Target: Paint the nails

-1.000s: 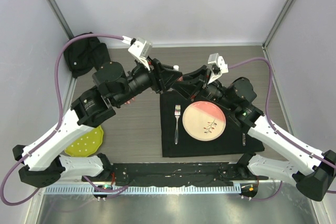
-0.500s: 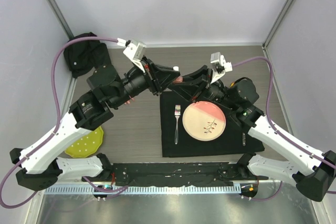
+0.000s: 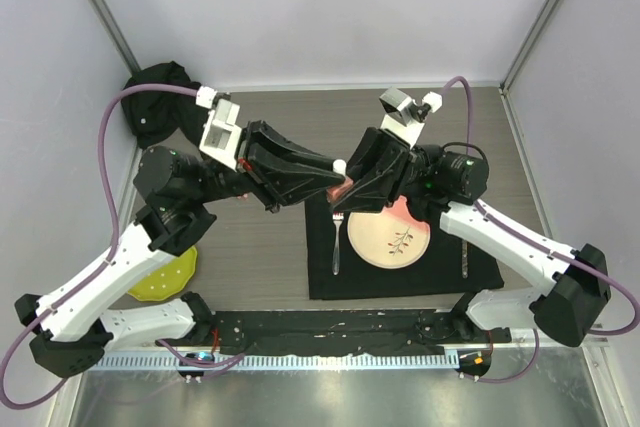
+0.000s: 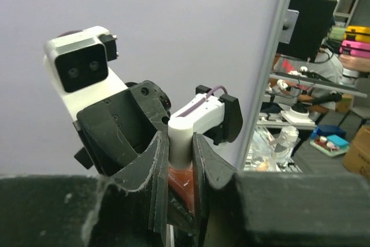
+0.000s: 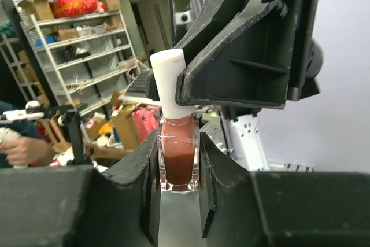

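Two hands are meeting mid-air above the worktop (image 3: pixel 260 247), both clamping the same polish bottle (image 5: pixel 178 169). Right hand (image 5: pixel 178 148) is gripping the reddish glass body, fingers closed snug on its sides, bottle standing upright between them. Left hand (image 4: pixel 180 143) is facing it from the opposite side, fingers closed tight on the white cap (image 4: pixel 179 128). Cap is sitting on the bottle. Directly under the hands, a fork (image 3: pixel 337 237) is lying on a black mat (image 3: pixel 320 282); a pink plate (image 3: pixel 395 237) is sitting under the right hand's wrist. Black bundle (image 3: pixel 160 107) is lying well behind the left hand. Nails are just peeking out from under the left hand, left of the black mat.
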